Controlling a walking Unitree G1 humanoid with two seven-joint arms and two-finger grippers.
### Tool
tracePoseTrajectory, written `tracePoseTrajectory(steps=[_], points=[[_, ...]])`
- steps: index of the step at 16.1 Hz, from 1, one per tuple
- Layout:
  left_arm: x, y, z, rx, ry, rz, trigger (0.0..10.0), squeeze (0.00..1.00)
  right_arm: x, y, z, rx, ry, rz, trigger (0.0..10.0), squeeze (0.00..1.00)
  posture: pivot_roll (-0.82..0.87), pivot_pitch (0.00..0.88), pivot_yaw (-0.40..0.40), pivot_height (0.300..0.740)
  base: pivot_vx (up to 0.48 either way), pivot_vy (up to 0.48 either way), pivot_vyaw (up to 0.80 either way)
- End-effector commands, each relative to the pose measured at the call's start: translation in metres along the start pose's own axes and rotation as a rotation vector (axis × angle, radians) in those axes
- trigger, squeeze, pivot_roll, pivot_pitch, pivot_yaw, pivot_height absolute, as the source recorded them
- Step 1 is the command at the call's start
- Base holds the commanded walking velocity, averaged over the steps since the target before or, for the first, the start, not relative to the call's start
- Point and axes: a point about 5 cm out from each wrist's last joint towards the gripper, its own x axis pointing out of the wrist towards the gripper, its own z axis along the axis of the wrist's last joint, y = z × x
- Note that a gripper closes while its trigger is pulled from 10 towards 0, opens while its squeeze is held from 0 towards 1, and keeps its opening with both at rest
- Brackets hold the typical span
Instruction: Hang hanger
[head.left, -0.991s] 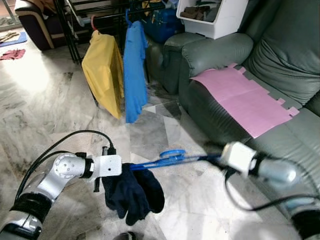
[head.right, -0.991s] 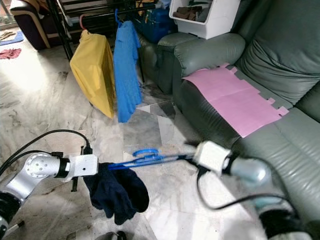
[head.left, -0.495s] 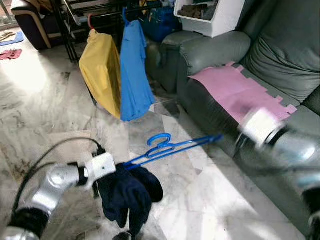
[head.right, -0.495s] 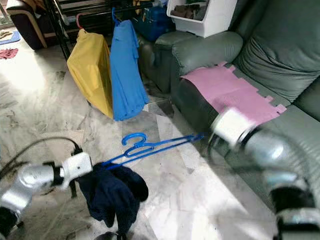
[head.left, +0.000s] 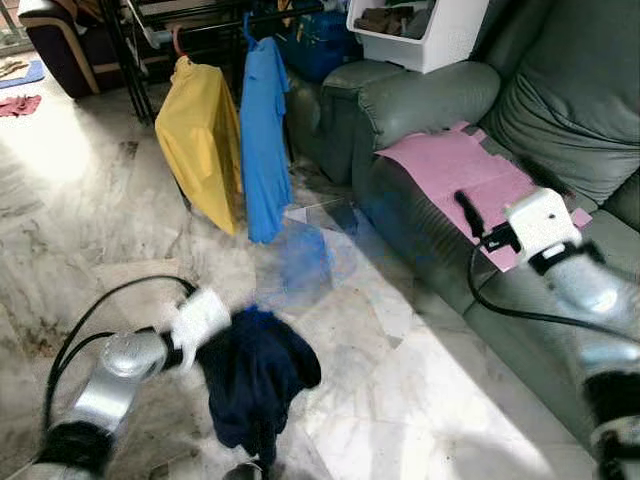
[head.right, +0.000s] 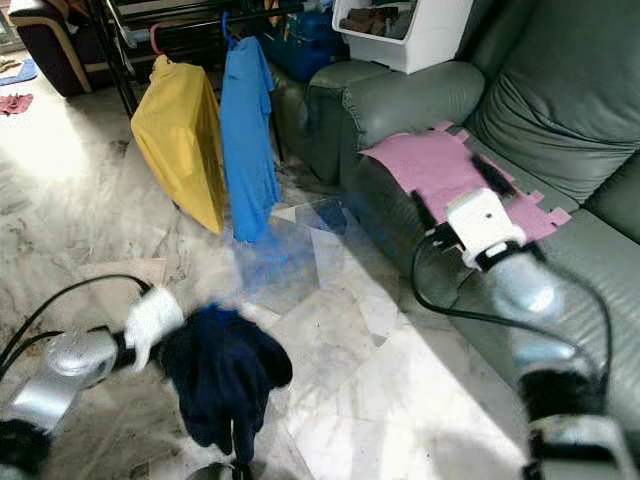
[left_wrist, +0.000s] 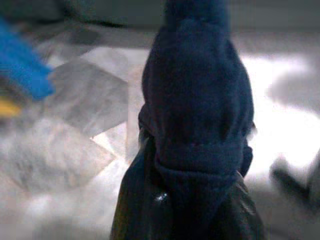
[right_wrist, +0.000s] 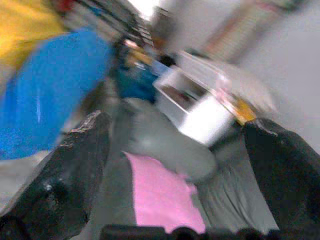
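A blue hanger (head.left: 304, 262) shows as a moving blur above a navy garment (head.left: 256, 375) that hangs from it, low over the floor. My left gripper (head.left: 225, 340) is shut at the hanger's end, its fingers buried in the navy cloth (left_wrist: 197, 125). My right gripper (head.left: 505, 193) is up over the sofa seat, open and holding nothing, its black fingers (right_wrist: 65, 175) spread wide. A black clothes rack (head.left: 215, 22) stands at the back with a yellow shirt (head.left: 203, 140) and a blue shirt (head.left: 263, 130) hanging on it.
A green sofa (head.left: 560, 90) runs along the right, with a pink mat (head.left: 445, 165) on its seat and a white bin (head.left: 420, 30) on its arm. Marble floor (head.left: 400, 380) lies open between me and the rack. A dark chair (head.left: 50, 40) stands at the far left.
My right gripper has let go of the hanger and swung up over the sofa. The hanger's free end has swung up and left, now blurred, still with the left gripper.
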Motion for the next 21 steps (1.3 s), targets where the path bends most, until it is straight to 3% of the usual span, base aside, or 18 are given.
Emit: tracePoseTrajectory(steps=[1,2,4,6,8,10,11,12,15,18,21], points=[[-0.002,0.012,0.022,-0.095,-0.095,0.073,0.0,0.00,-0.004,-0.012,-0.003,-0.007,0.032,-0.139,10.0,1.00,0.01,0.096,-0.022,0.740,0.000,0.000,0.00],[0.001,0.008,0.033,-0.112,-0.135,0.068,0.0,0.00,-0.010,-0.005,-0.009,0.043,0.062,-0.186,10.0,1.00,0.01,0.096,-0.022,0.740,0.000,0.000,0.00],[0.003,0.003,0.045,-0.116,-0.177,0.054,0.0,0.00,-0.014,0.013,-0.015,0.115,0.096,-0.164,10.0,1.00,0.01,0.101,-0.025,0.740,0.000,0.000,0.00],[0.001,-0.013,0.072,-0.129,-0.295,-0.082,0.0,0.00,-0.015,0.040,-0.022,0.221,0.165,-0.083,10.0,1.00,0.01,0.101,-0.024,0.740,0.000,0.000,0.00],[-0.005,-0.025,0.099,-0.027,-0.384,-0.223,0.0,0.00,-0.010,0.056,-0.025,0.305,0.208,-0.013,10.0,1.00,0.02,0.100,-0.028,0.740,0.000,0.000,0.00],[-0.009,-0.034,0.123,0.116,-0.447,-0.301,0.0,0.00,-0.004,0.075,-0.022,0.372,0.223,0.081,10.0,1.00,0.02,0.097,-0.026,0.740,0.000,0.000,0.00],[-0.010,-0.036,0.128,0.137,-0.458,-0.319,0.0,0.00,-0.004,0.081,-0.020,0.387,0.226,0.127,10.0,1.00,0.02,0.097,-0.026,0.740,0.000,0.000,0.00],[-0.014,-0.043,0.135,0.200,-0.468,-0.378,0.0,0.00,-0.003,0.088,-0.013,0.419,0.187,0.175,10.0,0.55,0.03,0.095,-0.024,0.740,0.000,0.000,0.00],[-0.016,-0.047,0.138,0.307,-0.456,-0.421,0.0,0.00,-0.003,0.093,-0.005,0.458,0.148,0.227,10.0,0.00,0.03,0.096,-0.020,0.740,0.000,0.000,0.00],[-0.018,-0.047,0.132,0.471,-0.380,-0.489,0.0,0.00,-0.004,0.091,-0.006,0.479,0.145,0.252,10.0,0.00,0.03,0.097,-0.018,0.740,0.000,0.000,0.00],[-0.021,-0.046,0.131,0.568,-0.324,-0.555,0.0,0.00,-0.005,0.090,-0.006,0.504,0.144,0.282,10.0,0.00,0.03,0.094,-0.015,0.740,0.000,0.000,0.00]])
